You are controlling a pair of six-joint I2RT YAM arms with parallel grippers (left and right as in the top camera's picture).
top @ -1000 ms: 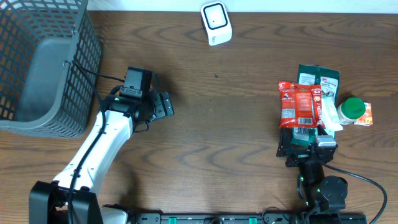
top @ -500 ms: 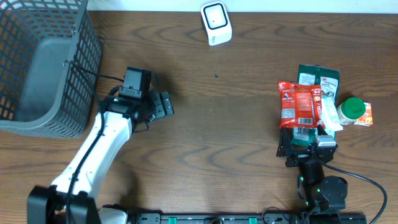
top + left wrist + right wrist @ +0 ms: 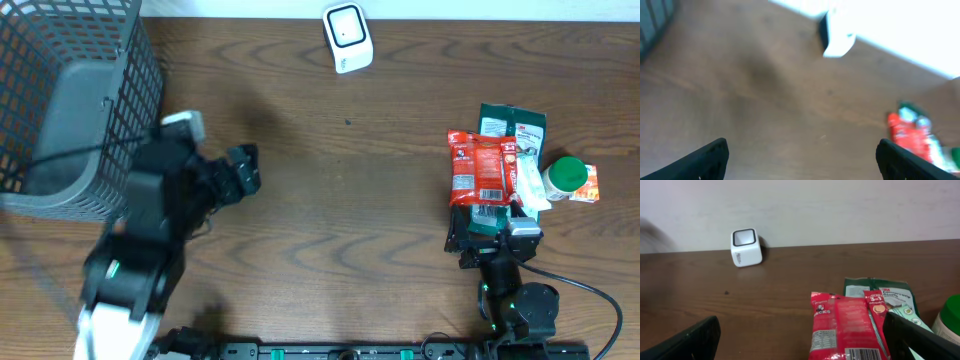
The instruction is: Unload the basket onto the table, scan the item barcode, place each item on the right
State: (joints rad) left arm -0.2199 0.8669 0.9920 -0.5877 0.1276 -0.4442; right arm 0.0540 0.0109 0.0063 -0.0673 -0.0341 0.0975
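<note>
A red snack packet (image 3: 478, 168) lies at the right of the table, overlapping a green packet (image 3: 512, 125). In the right wrist view the red packet (image 3: 847, 325) shows a barcode (image 3: 862, 355) at its near end. My right gripper (image 3: 488, 228) stands open just in front of it, and in its own view the gripper (image 3: 805, 347) holds nothing. The white scanner (image 3: 347, 37) sits at the table's far edge. My left gripper (image 3: 240, 172) is open and empty over bare wood at the left; its blurred view shows the gripper (image 3: 802, 165), the scanner (image 3: 837, 35) and the red packet (image 3: 907, 135).
A grey wire basket (image 3: 70, 100) fills the far left corner, close to the left arm. A white sachet (image 3: 530, 185), a green-lidded jar (image 3: 568, 175) and a small orange box (image 3: 590, 183) lie to the right of the red packet.
The left arm has swung left and risen toward the camera, now blurred, with its gripper shifted slightly left. The right arm and the items have not moved.
</note>
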